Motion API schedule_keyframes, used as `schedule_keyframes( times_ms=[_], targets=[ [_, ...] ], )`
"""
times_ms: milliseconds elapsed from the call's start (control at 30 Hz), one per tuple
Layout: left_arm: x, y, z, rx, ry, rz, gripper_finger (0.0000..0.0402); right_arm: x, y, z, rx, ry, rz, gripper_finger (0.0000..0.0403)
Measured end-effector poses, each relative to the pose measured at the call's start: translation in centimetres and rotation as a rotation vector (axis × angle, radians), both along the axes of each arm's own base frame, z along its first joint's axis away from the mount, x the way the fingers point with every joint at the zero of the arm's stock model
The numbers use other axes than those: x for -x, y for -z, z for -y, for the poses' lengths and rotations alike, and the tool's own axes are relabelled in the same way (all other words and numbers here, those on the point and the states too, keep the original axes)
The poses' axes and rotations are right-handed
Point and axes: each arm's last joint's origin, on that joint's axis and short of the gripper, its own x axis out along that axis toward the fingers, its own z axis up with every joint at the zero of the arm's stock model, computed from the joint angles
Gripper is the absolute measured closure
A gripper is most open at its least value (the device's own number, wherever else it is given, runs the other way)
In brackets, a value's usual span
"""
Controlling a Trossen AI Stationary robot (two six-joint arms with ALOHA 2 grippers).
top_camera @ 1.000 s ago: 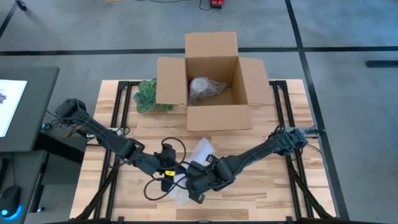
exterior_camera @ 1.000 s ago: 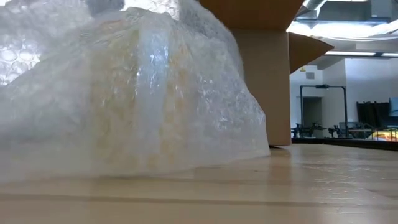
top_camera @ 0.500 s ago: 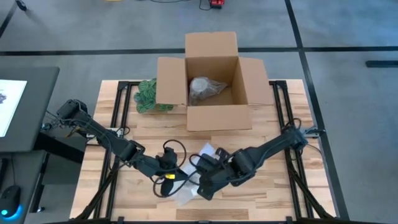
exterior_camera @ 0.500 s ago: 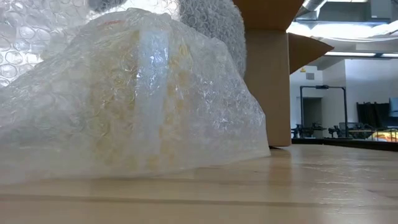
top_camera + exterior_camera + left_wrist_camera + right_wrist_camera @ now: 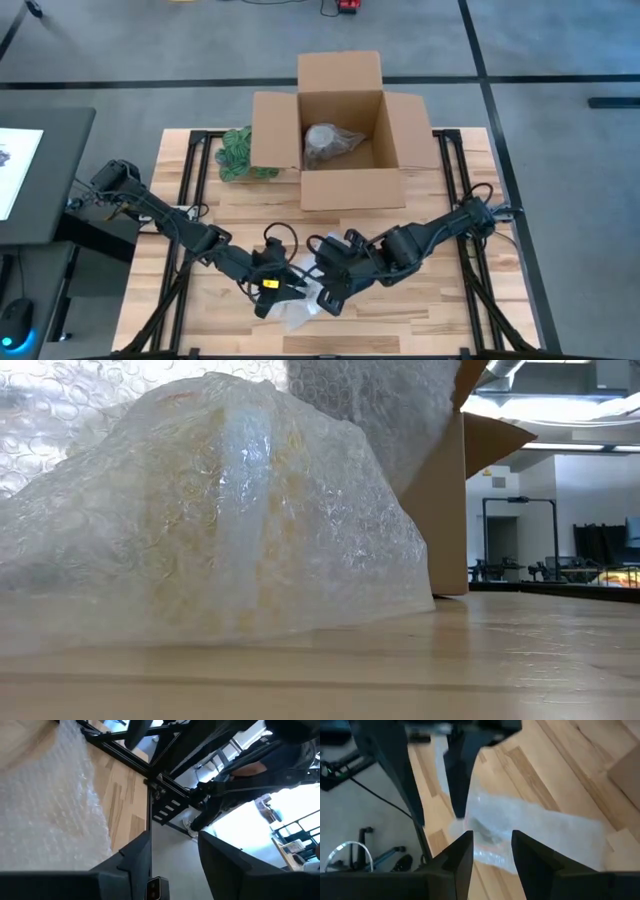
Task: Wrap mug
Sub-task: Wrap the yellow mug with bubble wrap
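Lying on wood table (image 5: 430, 300), bubble wrap (image 5: 200, 520); L tool (image 5: 268, 292) & R tool (image 5: 330, 290) both parted

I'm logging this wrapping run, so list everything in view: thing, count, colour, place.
Bubble-wrapped bundle: one, clear with a yellowish thing inside, near edge of the table between the two grippers.
Cardboard box: one, brown, flaps open, far middle of the table.
Wrapped item in the box: one, greyish, on the box floor.
Green bundle: one, green, left of the box, against its flap.
Table: one, light wood slats on a black frame.
Person: one, dark clothing, beyond the table in the left wrist view.
Left gripper: black, open, at the bundle's left.
Right gripper: black, open, at the bundle's right.
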Motion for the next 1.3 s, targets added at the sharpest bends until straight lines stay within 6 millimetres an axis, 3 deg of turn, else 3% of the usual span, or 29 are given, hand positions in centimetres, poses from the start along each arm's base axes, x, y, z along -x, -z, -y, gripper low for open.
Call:
schedule_keyframes(
  times_ms=[167, 433, 567, 733, 933, 1133, 1300],
  targets=[
    [-0.3, 0.4, 0.2, 0.007, -0.002, -0.009, 0.0257, -0.9, 0.6, 1.0, 0.010, 0.018, -0.011, 0.0278],
    [-0.6, 1.8, 2.9, 0.076, 0.151, -0.017, 0.0257, -3.3, 4.7, 2.7, -0.057, 0.023, -0.067, 0.0278],
    [0.5, 0.6, 3.8, 0.132, 0.205, 0.027, 0.0257, -3.9, 7.0, 1.3, -0.132, -0.033, -0.050, 0.0278],
    [2.9, -2.0, 4.1, 0.187, 0.244, 0.095, 0.0257, -3.0, 9.4, -1.1, -0.159, -0.060, -0.086, 0.0278],
    [4.4, -2.9, 3.2, 0.102, 0.083, 0.105, 0.0257, -1.7, 14.1, -2.6, -0.167, -0.108, -0.207, 0.0278],
    [3.9, -0.6, 3.4, 0.078, 0.019, -0.060, 0.0257, -1.5, 14.9, -2.0, -0.177, -0.169, -0.271, 0.0278],
    [4.4, 0.9, 3.9, 0.089, 0.024, -0.193, 0.0257, -0.6, 13.8, -1.1, -0.154, -0.175, -0.315, 0.0278]
  ],
)
